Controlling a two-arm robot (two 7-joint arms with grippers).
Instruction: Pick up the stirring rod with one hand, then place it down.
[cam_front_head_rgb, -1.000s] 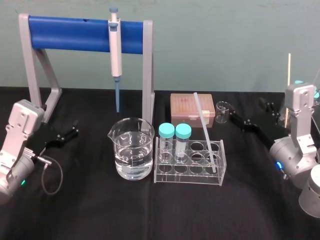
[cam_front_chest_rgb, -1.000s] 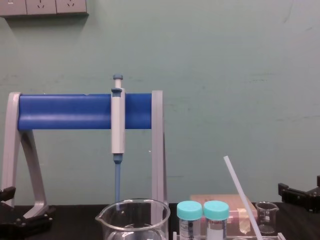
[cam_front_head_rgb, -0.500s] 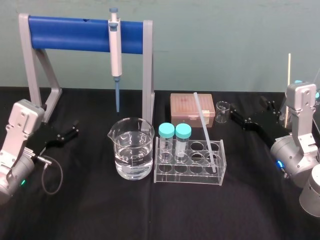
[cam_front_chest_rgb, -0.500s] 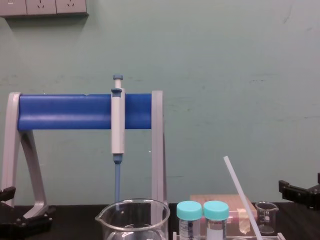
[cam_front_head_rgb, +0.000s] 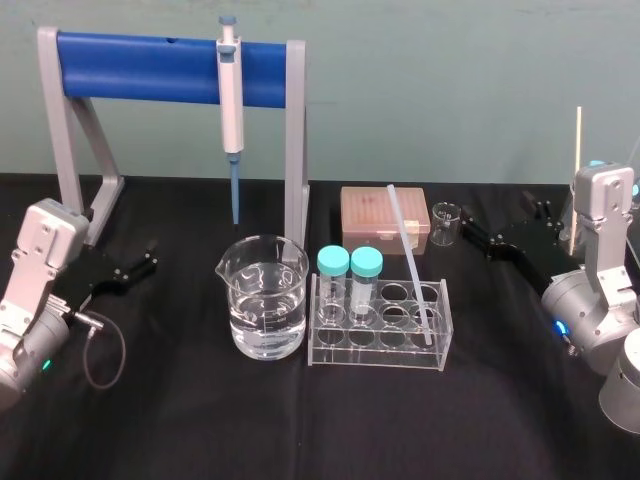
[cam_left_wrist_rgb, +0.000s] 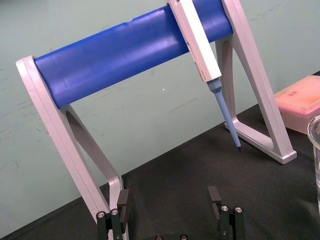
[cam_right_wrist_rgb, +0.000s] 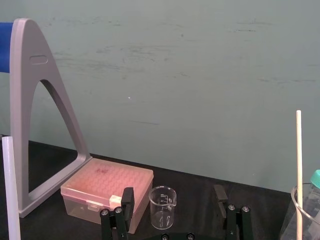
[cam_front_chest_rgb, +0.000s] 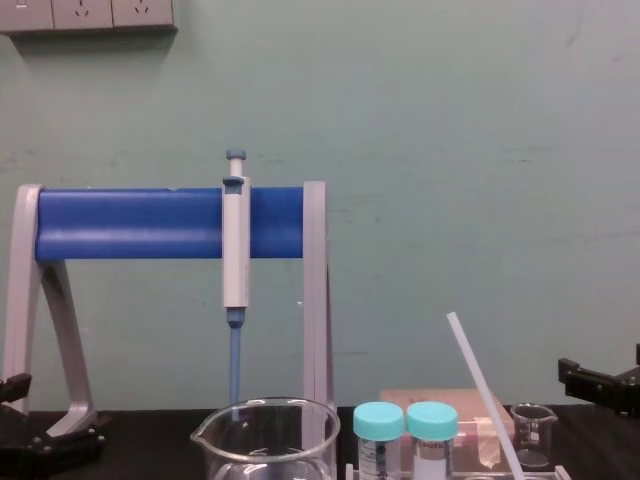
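Observation:
The stirring rod (cam_front_head_rgb: 408, 255) is a long translucent white rod leaning in the clear tube rack (cam_front_head_rgb: 330, 355) at the table's middle; it also rises in the chest view (cam_front_chest_rgb: 485, 395) and stands at the edge of the right wrist view (cam_right_wrist_rgb: 10, 190). My right gripper (cam_front_head_rgb: 505, 228) hovers open to the right of the rod, just right of a small glass beaker (cam_front_head_rgb: 446, 223). In the right wrist view its fingers (cam_right_wrist_rgb: 127, 197) stand wide apart, nothing between them. My left gripper (cam_front_head_rgb: 130, 268) rests open at the far left, away from the rod.
A grey-white pipette (cam_front_head_rgb: 231, 95) hangs on the blue-barred stand (cam_front_head_rgb: 140, 67) at the back. A large beaker of water (cam_front_head_rgb: 265, 310) stands left of the rack, which holds two teal-capped tubes (cam_front_head_rgb: 350, 265). A pink tip box (cam_front_head_rgb: 375, 215) lies behind it.
The right gripper has crept slightly upward. The rod, the glassware and the left arm have not moved.

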